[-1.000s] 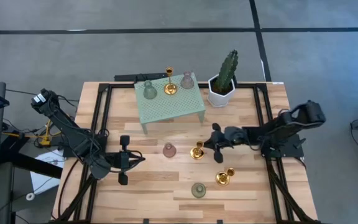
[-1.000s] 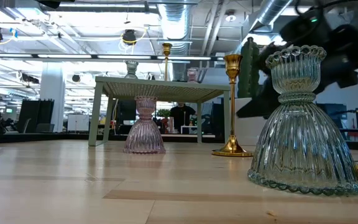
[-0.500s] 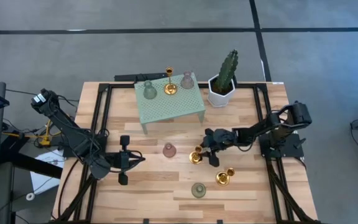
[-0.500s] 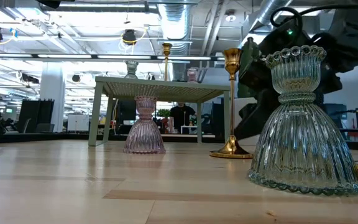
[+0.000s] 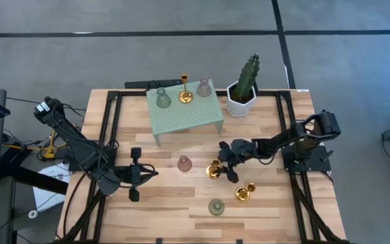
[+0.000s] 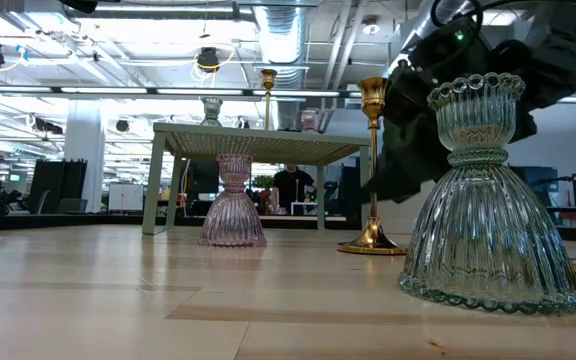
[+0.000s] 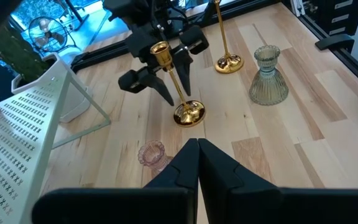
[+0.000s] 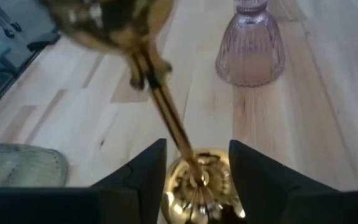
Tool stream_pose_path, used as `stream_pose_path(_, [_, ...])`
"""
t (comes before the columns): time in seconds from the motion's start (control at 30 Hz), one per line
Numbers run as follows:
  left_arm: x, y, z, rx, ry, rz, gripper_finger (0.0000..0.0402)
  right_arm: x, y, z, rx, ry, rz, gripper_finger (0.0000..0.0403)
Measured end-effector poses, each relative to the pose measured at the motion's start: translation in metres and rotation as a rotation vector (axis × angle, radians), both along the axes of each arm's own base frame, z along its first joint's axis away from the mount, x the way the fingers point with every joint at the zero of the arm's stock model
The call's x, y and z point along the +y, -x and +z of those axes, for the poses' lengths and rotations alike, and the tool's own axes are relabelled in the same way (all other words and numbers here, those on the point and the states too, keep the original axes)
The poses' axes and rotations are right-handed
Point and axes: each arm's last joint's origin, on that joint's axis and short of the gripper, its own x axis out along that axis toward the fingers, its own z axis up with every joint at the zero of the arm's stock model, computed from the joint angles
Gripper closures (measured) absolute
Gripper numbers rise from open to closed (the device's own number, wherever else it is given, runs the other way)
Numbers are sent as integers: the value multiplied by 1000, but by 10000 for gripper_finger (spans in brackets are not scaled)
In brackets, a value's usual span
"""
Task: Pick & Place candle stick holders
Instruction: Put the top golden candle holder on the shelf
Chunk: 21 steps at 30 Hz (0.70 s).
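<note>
A gold candle stick holder (image 5: 213, 169) stands upright on its round base in the middle of the wooden table. My right gripper (image 5: 226, 163) is open and slants down from the table's right. One finger (image 7: 146, 81) stands on each side of the holder's thin stem (image 8: 166, 112), and I see no touch. Also on the table stand a pink holder (image 5: 185, 163), a second gold one (image 5: 244, 193) and a grey-green one (image 5: 216, 207). My left gripper (image 5: 135, 174) waits shut at the table's left.
A small green perforated stand (image 5: 185, 115) at the far middle carries a grey-green holder (image 5: 162, 98), a gold one (image 5: 185, 95) and a pink one (image 5: 204, 87). A white hexagonal pot with a cactus (image 5: 241, 98) stands to its right. Black frame rails run along both table sides.
My right gripper has moved toward the table's left and tipped further down, coming around the gold holder's stem. The holder has shifted slightly toward the near edge and still stands upright.
</note>
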Motion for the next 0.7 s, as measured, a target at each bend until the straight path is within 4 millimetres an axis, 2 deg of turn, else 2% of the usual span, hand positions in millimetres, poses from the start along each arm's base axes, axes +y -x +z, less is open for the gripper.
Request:
stream_pose_path(0.23, [0, 0, 0, 0, 0, 0, 394, 0, -4, 4, -12, -1, 0, 287])
stream_pose_path(0.5, [0, 0, 0, 0, 0, 0, 394, 0, -5, 5, -28, 1, 0, 388])
stream_pose_path(0.7, [0, 0, 0, 0, 0, 0, 394, -5, -8, 7, -11, -50, -49, 384])
